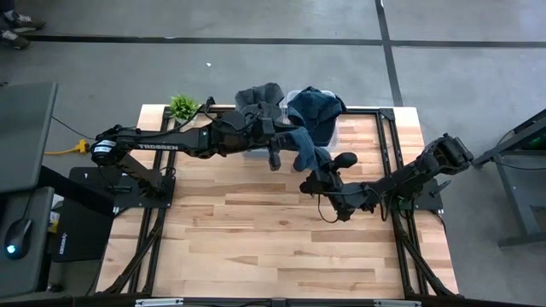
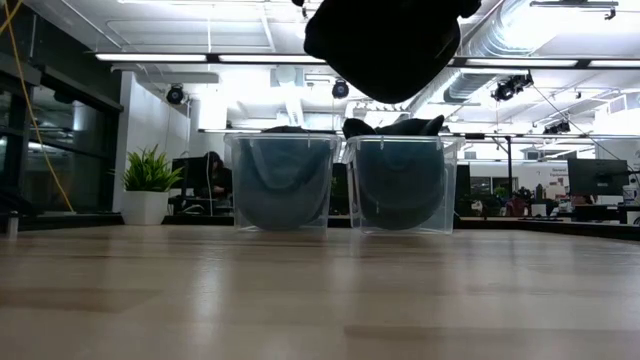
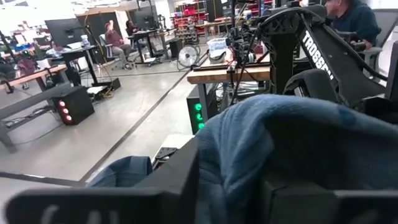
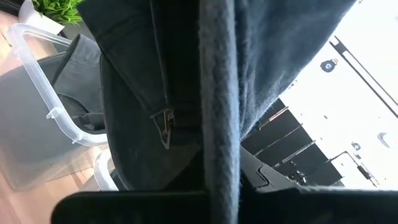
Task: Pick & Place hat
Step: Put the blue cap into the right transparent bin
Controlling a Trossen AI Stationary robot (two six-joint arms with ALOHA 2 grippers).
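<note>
High view: I see left gripper point(image 1: 273, 158) and right gripper point(image 1: 309, 181) meeting at one blue hat point(image 1: 305, 147) lifted beside two bins point(image 1: 337, 132).
Low view: hat hangs above both bins.
Right wrist: jaws clamped shut on hat fabric.
Left wrist: fingers point(image 3: 168, 180) touch hat, gap unclear.

Dark blue hat point(image 1: 304, 147) hangs crumpled above the table; more fill two bins point(image 2: 283, 185)
</note>
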